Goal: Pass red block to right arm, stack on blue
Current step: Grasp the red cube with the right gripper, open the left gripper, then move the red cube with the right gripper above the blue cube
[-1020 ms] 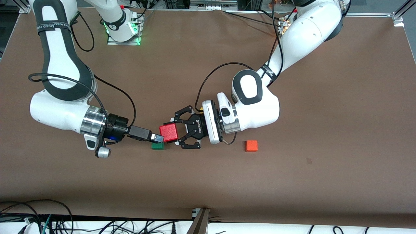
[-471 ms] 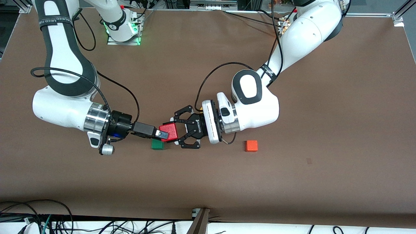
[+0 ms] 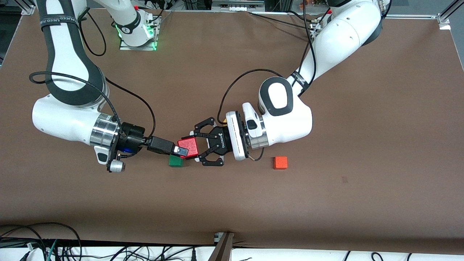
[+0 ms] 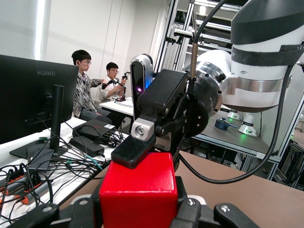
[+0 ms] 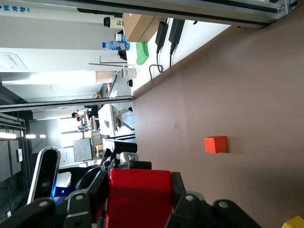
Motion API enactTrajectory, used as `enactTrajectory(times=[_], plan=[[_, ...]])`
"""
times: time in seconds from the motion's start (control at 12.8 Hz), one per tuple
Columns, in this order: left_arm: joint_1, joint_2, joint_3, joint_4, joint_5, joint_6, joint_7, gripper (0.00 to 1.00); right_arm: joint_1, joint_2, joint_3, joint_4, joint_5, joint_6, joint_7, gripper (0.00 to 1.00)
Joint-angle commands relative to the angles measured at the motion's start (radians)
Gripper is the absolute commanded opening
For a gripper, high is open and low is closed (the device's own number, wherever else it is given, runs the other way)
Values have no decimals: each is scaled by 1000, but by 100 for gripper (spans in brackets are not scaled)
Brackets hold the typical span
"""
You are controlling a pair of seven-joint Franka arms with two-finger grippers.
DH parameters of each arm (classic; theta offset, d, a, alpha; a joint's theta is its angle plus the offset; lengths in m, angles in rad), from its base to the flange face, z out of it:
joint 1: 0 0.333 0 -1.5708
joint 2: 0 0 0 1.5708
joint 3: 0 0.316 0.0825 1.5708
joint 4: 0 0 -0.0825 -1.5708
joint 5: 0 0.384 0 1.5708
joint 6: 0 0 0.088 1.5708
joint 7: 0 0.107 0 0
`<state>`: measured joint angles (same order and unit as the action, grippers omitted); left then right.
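Note:
The red block (image 3: pixel 188 146) is held off the table in my left gripper (image 3: pixel 193 148), the black multi-link claw, which is shut on it. The block fills the bottom of the left wrist view (image 4: pixel 137 194) and of the right wrist view (image 5: pixel 137 199). My right gripper (image 3: pixel 181 150), slim and black, comes in from the right arm's end and overlaps the block's edge. In the left wrist view the right gripper (image 4: pixel 135 147) lies on the block's upper face. The blue cube is out of view.
A green cube (image 3: pixel 176 162) sits on the brown table just under the right gripper. An orange cube (image 3: pixel 280 162) lies toward the left arm's end and also shows in the right wrist view (image 5: pixel 215 144). A bit of yellow (image 3: pixel 225 121) shows by the left wrist.
My right gripper has moved in a little toward the left arm's end and closed on the red block. Its wrist also shifted slightly. The left gripper and the block have stayed still.

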<state>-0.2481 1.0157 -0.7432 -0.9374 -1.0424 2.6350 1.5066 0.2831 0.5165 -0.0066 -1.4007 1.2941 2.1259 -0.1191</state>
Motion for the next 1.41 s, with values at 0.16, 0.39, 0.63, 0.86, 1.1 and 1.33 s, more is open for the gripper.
enactTrajectory(times=[0.16, 0.39, 0.63, 0.86, 1.1, 1.33], plan=[[-14, -8, 14, 6, -22, 11, 16, 83, 2, -19, 1, -6, 14, -4, 7, 18], [-13, -9, 12, 6, -24, 20, 15, 100, -2, -19, 0, -4, 14, -4, 6, 15], [-10, -11, 8, 6, -24, 20, 15, 100, -18, -19, -7, -4, 2, -6, 1, 15], [7, -22, 8, -3, -22, 19, 17, 100, -22, -19, -22, -1, -224, -20, -16, 15], [70, -83, 7, -79, -15, 14, 26, 100, -22, -21, -36, -3, -358, -38, -30, 15], [147, -112, 5, -120, 4, -56, 29, 100, -33, -19, -114, -4, -519, -170, -213, 15]])
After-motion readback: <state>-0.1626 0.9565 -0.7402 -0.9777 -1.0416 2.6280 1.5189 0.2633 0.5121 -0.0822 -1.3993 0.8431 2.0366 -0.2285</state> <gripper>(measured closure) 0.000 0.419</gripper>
